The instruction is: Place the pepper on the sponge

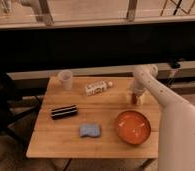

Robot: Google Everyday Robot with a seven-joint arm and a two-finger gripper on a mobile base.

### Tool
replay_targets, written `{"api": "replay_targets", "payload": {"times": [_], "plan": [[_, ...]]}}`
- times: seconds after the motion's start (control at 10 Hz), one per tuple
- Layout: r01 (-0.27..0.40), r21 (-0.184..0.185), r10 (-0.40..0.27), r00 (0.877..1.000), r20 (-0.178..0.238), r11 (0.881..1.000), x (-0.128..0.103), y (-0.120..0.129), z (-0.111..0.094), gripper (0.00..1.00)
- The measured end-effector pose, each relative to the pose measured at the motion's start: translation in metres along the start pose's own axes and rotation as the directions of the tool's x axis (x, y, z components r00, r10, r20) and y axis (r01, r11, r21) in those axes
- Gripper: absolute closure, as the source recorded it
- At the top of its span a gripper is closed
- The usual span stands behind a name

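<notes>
Wooden table (106, 112). White arm (161, 97) reaches in from the right. Orange bowl (133, 127) front-right, black striped block (64, 111) left, white bottle (98, 88) lying at back, blue sponge (90, 131) front-centre, cup (65, 79) back-left. Gripper (135, 95) down at back-right, directly over the dark red pepper (134, 100); grip open. Pepper well apart from sponge.

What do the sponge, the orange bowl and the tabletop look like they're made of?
The sponge: soft foam, matte light blue, wavy edges. The bowl: probably plastic, smooth with a faint sheen. The table: pale wood planks, seams visible. The gripper is low over the table just beyond the bowl.
</notes>
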Motion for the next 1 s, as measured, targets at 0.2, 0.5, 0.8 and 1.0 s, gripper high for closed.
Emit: {"api": "replay_targets", "payload": {"times": [0.2,0.5,0.8,1.0], "plan": [[0.029,-0.007,-0.030,0.999,-0.043,1.000,0.008,-0.004,0.000,0.20],[0.071,-0.021,-0.073,0.993,-0.089,0.997,0.021,-0.007,0.004,0.20],[0.104,-0.040,-0.107,0.991,-0.085,0.994,0.031,-0.002,0.015,0.20],[0.126,-0.054,-0.129,0.989,-0.077,0.991,0.036,0.001,0.023,0.20]]}}
